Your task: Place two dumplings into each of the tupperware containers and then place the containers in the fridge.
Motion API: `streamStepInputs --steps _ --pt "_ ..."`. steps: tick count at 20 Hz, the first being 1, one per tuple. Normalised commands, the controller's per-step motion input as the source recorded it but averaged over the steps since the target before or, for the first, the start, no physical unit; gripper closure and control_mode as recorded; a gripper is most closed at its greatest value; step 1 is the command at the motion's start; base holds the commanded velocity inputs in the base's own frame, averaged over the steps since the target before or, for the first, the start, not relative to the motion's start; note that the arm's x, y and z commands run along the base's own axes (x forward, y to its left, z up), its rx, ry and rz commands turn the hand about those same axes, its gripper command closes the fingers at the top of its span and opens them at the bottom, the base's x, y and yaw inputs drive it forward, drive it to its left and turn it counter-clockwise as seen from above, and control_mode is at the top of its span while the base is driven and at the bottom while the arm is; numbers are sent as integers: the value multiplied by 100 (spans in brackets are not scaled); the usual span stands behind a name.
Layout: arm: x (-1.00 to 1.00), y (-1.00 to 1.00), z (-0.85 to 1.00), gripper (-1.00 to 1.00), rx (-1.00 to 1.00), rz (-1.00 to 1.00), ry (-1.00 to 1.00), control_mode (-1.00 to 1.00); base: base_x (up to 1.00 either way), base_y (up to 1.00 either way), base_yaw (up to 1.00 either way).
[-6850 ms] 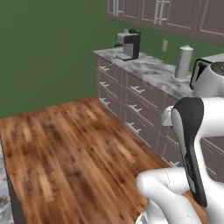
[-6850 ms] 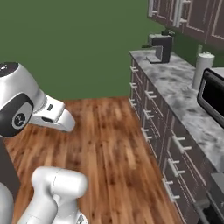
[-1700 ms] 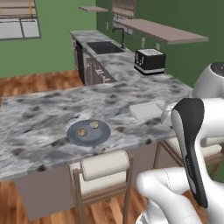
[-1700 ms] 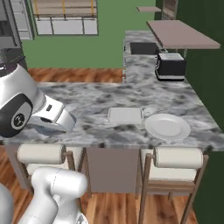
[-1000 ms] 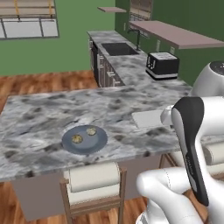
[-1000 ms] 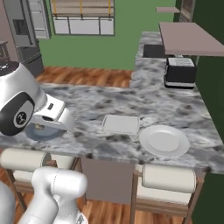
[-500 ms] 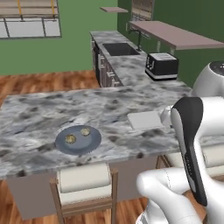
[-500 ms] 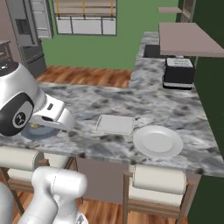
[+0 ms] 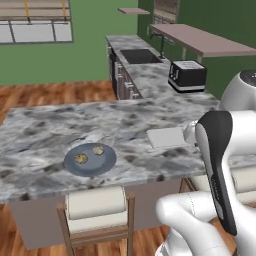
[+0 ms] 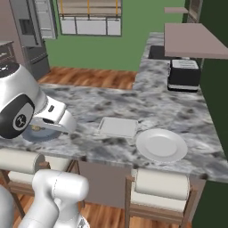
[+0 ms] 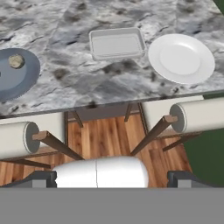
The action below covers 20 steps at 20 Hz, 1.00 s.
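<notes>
Two small tan, rounded dumplings [image 9: 89, 154] sit side by side on a round blue-grey plate [image 9: 90, 160], near the desk's front edge at about 8 o'clock in the left base view. They rest loose and apart from each other, likely staged there for pickup one at a time. In the hand view one dumpling [image 11: 16, 61] shows on that plate at 9 o'clock.

One shallow, translucent pale-grey rectangular tupperware container [image 10: 118, 127] lies flat and empty on the grey-and-white marbled stone desk [image 9: 45, 127], well apart from the dumpling plate, its open top up and ready to receive. Just beside it, toward 4 o'clock in the right base view, sits a round white plate [image 10: 161, 144], bare.

The hand [image 11: 110, 177] hangs back off the desk's front edge, above the wooden stools with padded cream rolls [image 11: 199, 114]; its fingers stand at their widest with nothing between them. Judged: approach stage, no dumpling moved yet.

Room: the desk between plate and container is bare, so a carry across looks unobstructed. The near desk edge and stool backs sit under the reach path. A black-and-white toaster [image 10: 184, 73] stands far back at 1 o'clock. A tall grey fridge [image 10: 32, 38] stands across the wood floor at 11 o'clock.
</notes>
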Motion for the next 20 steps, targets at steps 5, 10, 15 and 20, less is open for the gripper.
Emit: streamStepInputs --steps 5,10,15,20 --pt "0 0 0 -100 0 0 0 100 28 0 1" --pt "0 0 0 -100 0 0 0 100 6 1 0" --pt "0 0 0 -100 0 0 0 100 8 65 -6" --pt "0 0 0 -100 0 0 0 100 6 63 0"
